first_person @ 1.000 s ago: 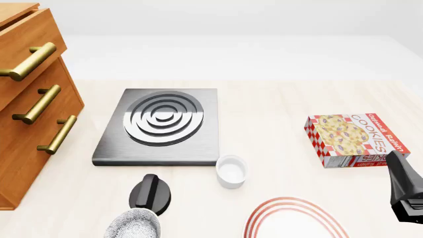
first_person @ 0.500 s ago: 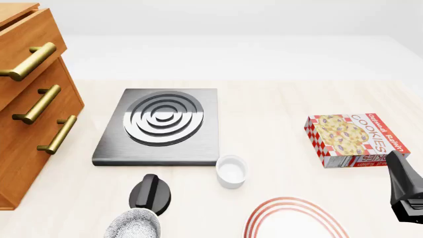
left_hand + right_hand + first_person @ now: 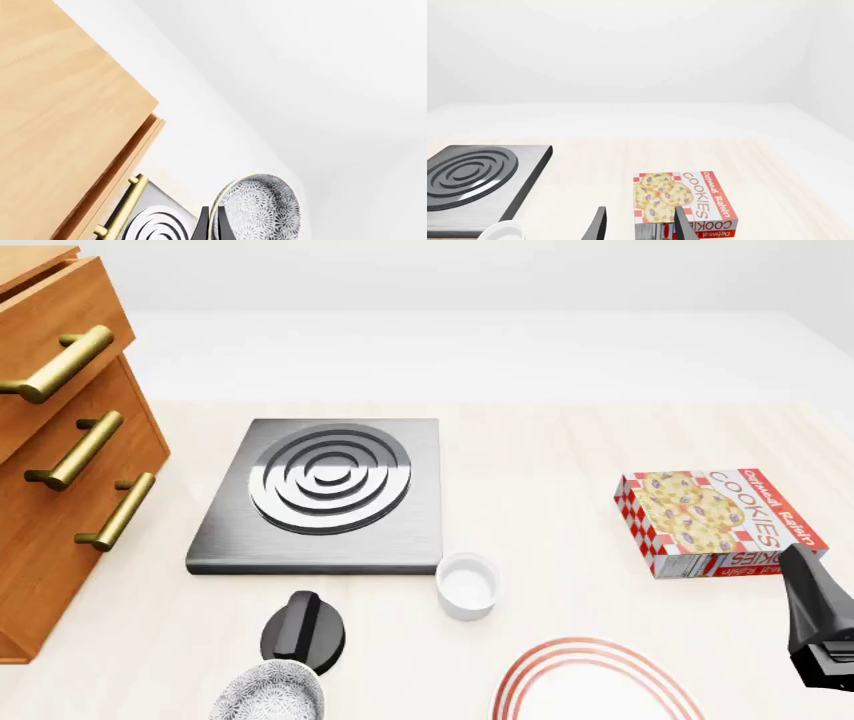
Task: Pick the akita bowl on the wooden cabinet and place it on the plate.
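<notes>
Bright even rendered light, soft faint shadows, sharp throughout

glossy black arm housings [image 3: 817, 625], thin dark jaws

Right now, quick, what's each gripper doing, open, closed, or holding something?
Left gripper: shut on the akita bowl, pinching its rim.
Right gripper: open, holding nothing.
</notes>
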Robot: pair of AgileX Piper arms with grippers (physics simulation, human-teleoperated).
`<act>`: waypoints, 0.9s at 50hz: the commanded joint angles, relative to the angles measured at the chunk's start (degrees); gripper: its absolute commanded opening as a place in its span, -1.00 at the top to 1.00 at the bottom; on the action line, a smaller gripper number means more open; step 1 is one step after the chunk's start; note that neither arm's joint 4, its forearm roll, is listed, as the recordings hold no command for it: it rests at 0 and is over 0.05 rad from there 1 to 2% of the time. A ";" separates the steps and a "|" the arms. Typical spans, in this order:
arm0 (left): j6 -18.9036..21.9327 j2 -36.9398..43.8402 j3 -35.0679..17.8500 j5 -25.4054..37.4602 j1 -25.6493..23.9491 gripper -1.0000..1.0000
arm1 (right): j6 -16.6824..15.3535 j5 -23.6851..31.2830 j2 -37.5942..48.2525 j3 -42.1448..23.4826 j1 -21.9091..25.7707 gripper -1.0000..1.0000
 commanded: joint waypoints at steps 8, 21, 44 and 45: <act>0.66 -0.62 2.45 -0.24 -4.76 1.00 | 0.00 0.00 0.00 0.00 0.00 -1.00; 1.67 -0.49 2.99 -0.18 -7.06 1.00 | 0.00 0.00 0.00 0.00 0.00 -1.00; 3.54 -0.31 4.18 0.46 -12.24 1.00 | 0.00 0.00 0.00 0.00 0.00 -1.00; 3.64 -0.24 4.40 0.33 -12.49 1.00 | 0.00 0.00 0.00 0.00 0.00 -1.00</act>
